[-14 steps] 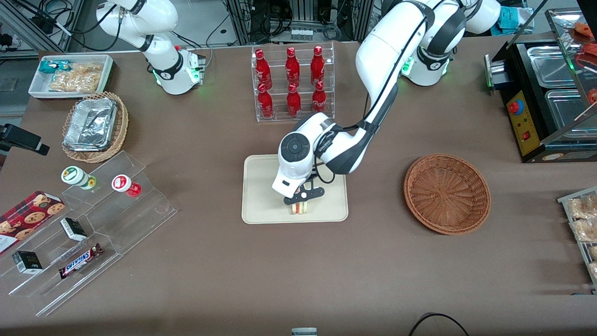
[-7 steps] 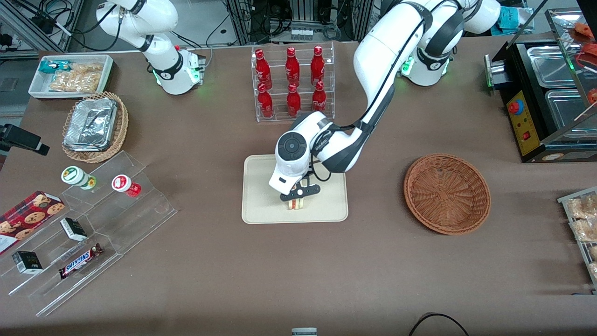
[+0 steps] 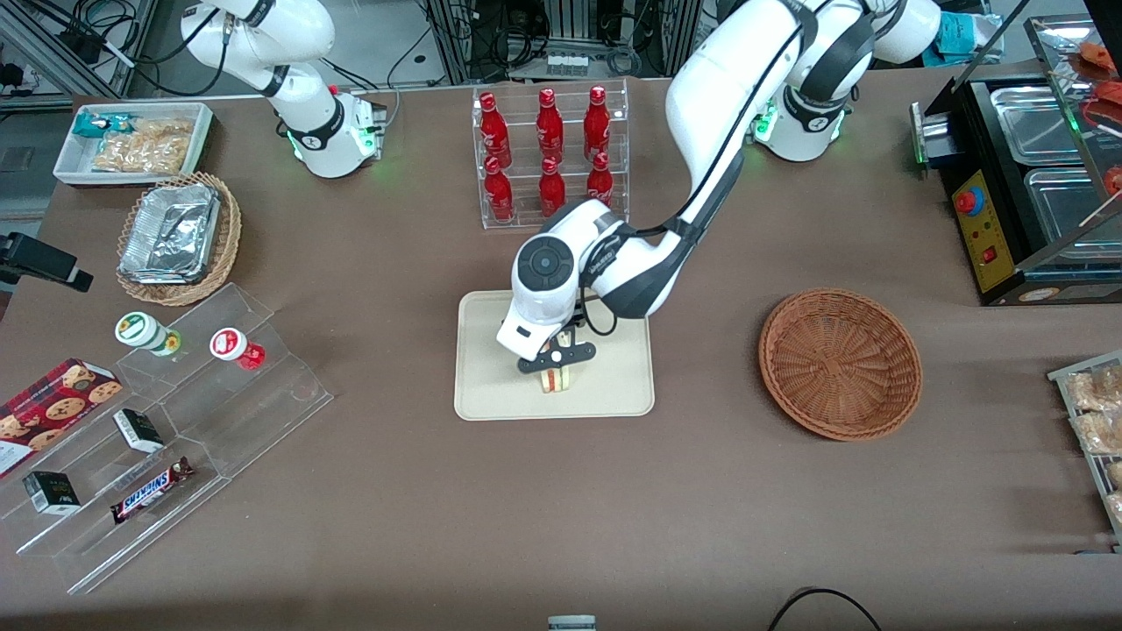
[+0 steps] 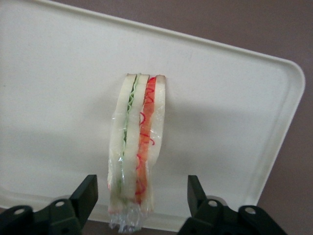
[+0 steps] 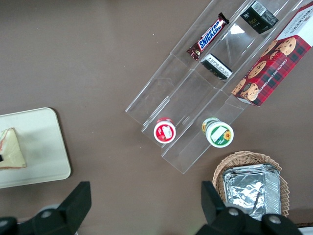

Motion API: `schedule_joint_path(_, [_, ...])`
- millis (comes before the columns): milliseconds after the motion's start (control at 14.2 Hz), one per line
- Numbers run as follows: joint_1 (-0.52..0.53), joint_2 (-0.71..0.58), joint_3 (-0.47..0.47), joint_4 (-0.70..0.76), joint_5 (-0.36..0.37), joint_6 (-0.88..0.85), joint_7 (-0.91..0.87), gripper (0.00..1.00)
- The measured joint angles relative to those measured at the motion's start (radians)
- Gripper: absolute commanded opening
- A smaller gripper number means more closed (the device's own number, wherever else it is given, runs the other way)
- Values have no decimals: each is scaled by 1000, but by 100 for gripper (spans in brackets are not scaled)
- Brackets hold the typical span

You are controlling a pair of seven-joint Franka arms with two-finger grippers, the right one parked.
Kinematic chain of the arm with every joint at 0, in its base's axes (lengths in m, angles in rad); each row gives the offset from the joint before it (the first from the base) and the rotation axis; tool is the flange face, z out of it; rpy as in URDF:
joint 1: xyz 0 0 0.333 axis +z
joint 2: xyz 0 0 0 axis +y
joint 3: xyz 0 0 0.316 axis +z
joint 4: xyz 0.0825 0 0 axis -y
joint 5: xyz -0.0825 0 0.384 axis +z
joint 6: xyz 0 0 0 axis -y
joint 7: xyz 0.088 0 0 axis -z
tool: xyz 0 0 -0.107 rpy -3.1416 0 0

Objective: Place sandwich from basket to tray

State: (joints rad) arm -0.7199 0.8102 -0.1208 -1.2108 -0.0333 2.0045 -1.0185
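The sandwich (image 3: 555, 379) (image 4: 137, 142) stands on edge on the beige tray (image 3: 491, 386) (image 4: 58, 98), wrapped in clear film, with its red and green filling layers showing. My left gripper (image 3: 555, 359) (image 4: 142, 185) hovers just above it and is open. One black finger (image 4: 89, 188) stands on each side of the wedge, with a clear gap to the bread. The reddish-brown wicker basket (image 3: 840, 364) lies empty toward the working arm's end of the table. The right wrist view also catches the sandwich (image 5: 11, 149) on the tray (image 5: 41, 147).
A clear rack of red bottles (image 3: 550, 158) stands just farther from the front camera than the tray. Acrylic steps (image 3: 175, 421) with snacks, a tan basket with a foil container (image 3: 180, 238) and a white bin (image 3: 131, 140) lie toward the parked arm's end. A black appliance (image 3: 1026, 175) stands toward the working arm's end.
The gripper and wrist have shifted a little farther from the front camera and slightly toward the parked arm's end. The sandwich's position on the tray has shifted the same way.
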Motion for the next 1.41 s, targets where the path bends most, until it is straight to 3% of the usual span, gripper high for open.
schedule_joint_path(212, [4,-86,64,0,4,-171,-16,100])
schedule_joint_path(424, [66,-169,99,-81,4,-217,10,100])
schedule_joint_path(988, [365,-556,103,-499,4,-250,484,100])
schedule_joint_path(1200, [471,-674,105,-531,5,-367,683,100])
schedule_joint_path(1412, [525,-765,110,-535,34,-405,772,100])
